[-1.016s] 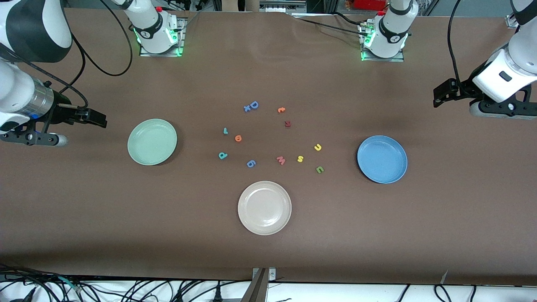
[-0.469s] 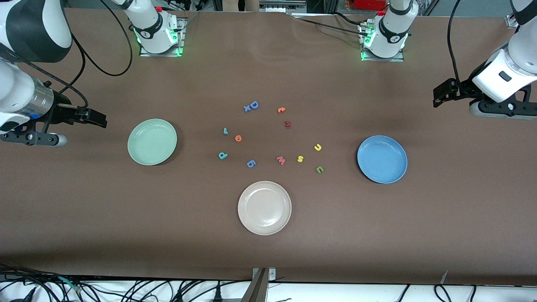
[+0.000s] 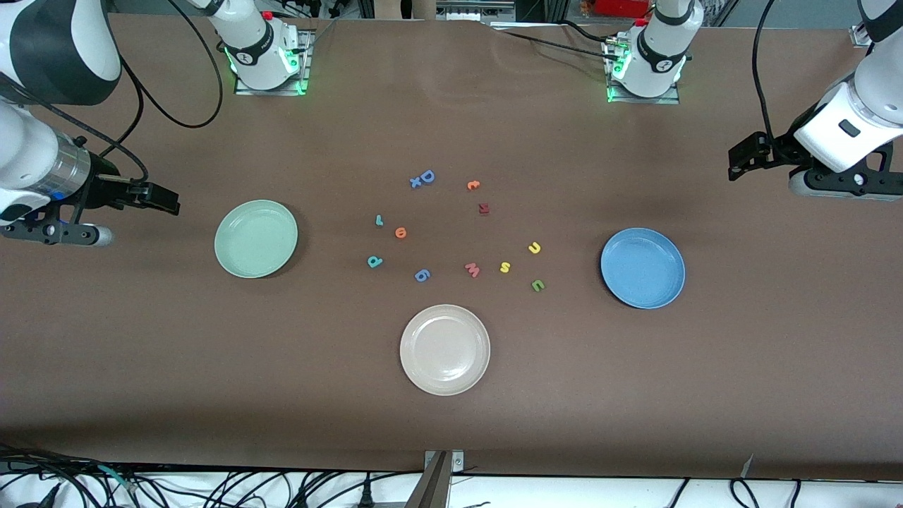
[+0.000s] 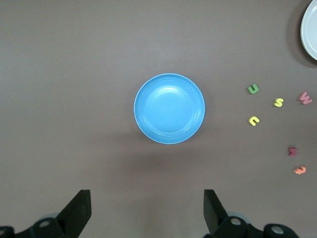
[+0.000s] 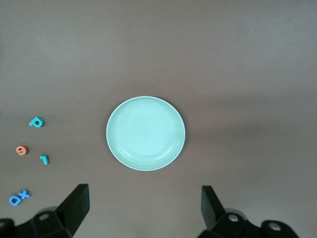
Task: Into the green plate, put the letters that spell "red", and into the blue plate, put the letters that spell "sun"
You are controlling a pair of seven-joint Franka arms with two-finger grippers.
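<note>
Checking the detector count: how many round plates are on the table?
3. Round pale green plate toward the right arm's end; round blue plate toward the left arm's end; round cream-white plate between them, nearest the front camera. All hold nothing; none looks hidden.

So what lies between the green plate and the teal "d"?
Nothing: bare brown table between the green plate and the teal "d", clear in the front view and the right wrist view.

We see a plain brown table bearing a pale mint-green plate, a mid-blue plate and a cream-white plate. Among the small letters, the r and d are teal, the e orange, the s and u yellow, the n green, the w pink.
</note>
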